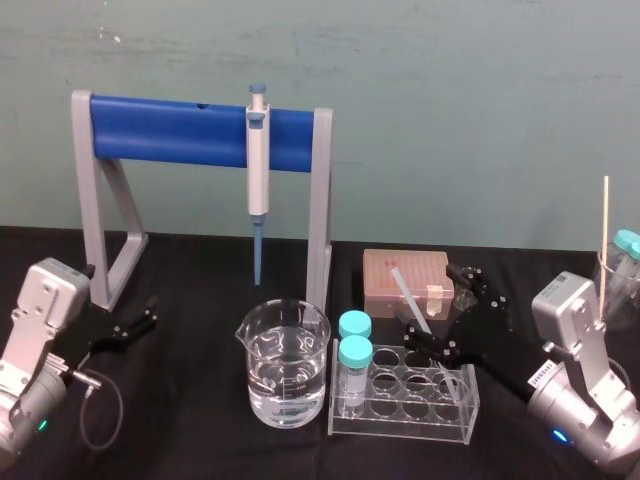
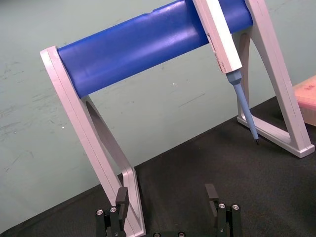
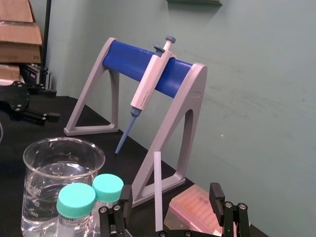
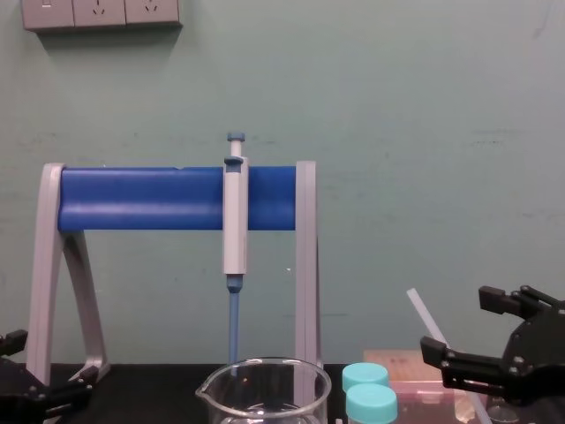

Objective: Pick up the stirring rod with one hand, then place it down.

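Right end effector point(image 1: 428, 300) sits right of centre, just above the right end of the clear tube rack point(image 1: 400, 432) and in front of the pink tip box point(image 1: 380, 290). It is released: the fingers are spread wide with the stirring rod point(image 1: 408, 296) in the gap. The right wrist view shows clear space on both sides of the rod, so neither pad is touching it. The rod is tilted, with its top leaning back and left over the tip box and its lower end running down into the rack's right end. Can't tell whether it sits in a well or where it bottoms out. The rack's left end holds two teal-capped vials point(image 1: 354, 352). Just left of the rack is a glass beaker point(image 1: 285, 365) partly filled with clear liquid. Behind these stands the grey pipette stand with a blue crossbar point(image 1: 170, 130), and a blue-tipped pipette point(image 1: 258, 165) hangs from the bar with its tip behind the beaker. Left end effector point(image 1: 145, 315) is parked low at the left of the black worktop point(image 1: 200, 290), near the stand's left foot. It is also released, jaws wide apart and nothing between them. At the far right edge, a tan stick point(image 1: 605, 235) stands upright beside a teal-lidded jar point(image 1: 625, 262), well apart from the rod.
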Robot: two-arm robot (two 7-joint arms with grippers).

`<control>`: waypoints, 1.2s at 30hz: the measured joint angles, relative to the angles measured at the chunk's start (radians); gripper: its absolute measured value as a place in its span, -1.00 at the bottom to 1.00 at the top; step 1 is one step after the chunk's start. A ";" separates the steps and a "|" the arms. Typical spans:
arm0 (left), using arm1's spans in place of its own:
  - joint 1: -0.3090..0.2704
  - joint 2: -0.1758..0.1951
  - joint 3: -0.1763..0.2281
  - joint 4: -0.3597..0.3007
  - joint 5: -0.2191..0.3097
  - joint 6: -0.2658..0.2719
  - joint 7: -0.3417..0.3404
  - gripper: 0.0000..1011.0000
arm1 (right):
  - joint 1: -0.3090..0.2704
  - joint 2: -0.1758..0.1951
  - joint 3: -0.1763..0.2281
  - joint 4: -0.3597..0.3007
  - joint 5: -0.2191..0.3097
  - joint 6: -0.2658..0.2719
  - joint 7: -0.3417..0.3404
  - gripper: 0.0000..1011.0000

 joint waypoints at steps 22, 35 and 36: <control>0.000 0.000 0.000 0.000 0.000 0.000 0.000 0.98 | 0.085 -0.074 0.027 0.122 0.042 0.082 0.122 0.98; 0.000 0.000 0.000 0.000 0.000 0.000 0.000 0.98 | 0.098 -0.090 0.039 0.149 0.040 0.092 0.154 0.98; 0.000 0.000 0.000 0.000 0.000 0.000 0.000 0.98 | 0.098 -0.090 0.039 0.148 0.040 0.092 0.154 0.98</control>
